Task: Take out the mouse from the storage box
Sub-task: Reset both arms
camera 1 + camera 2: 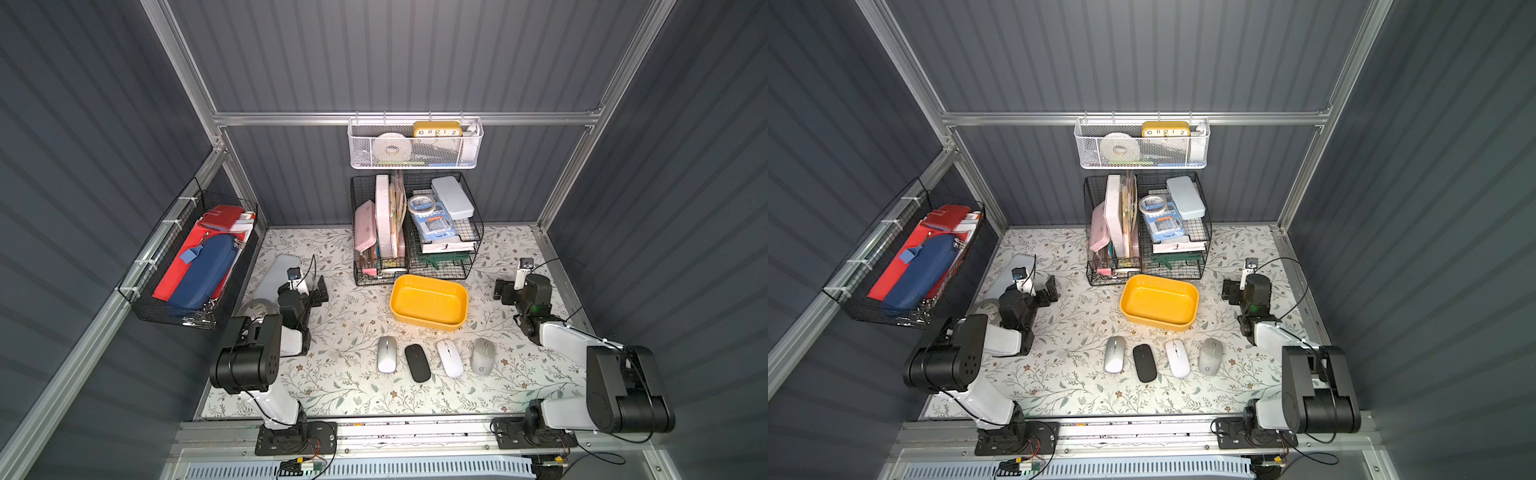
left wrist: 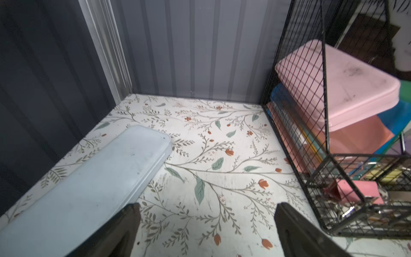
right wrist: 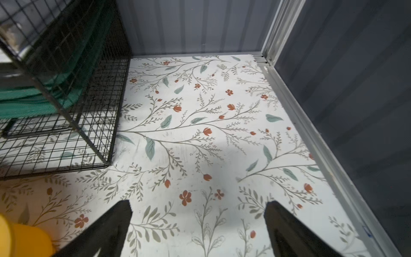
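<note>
The storage box point(image 1: 429, 302) sits in the middle of the bench point(image 1: 332, 386), and in both top views it looks empty, with only its yellow floor showing. Four mice lie in a row on the bench just in front of it: a silver mouse point(image 1: 387, 354), a black mouse point(image 1: 417, 363), a white mouse point(image 1: 450, 358) and a grey mouse point(image 1: 482, 356). So the taking-out step looks done, and nothing seems left in the box to lift. The left tool point(image 1: 316, 292) is far off to the left of the box, near a pale blue case point(image 2: 93, 184), and its jaws stand wide open with nothing between them. The right tool point(image 1: 500, 290) is off to the right of the box, also wide open and empty over bare bench. Neither tool touches the box or a mouse. The next move probably calls only for both arms to rest away from the row, without bumping the black wire basket point(image 1: 415, 232) behind the box.
</note>
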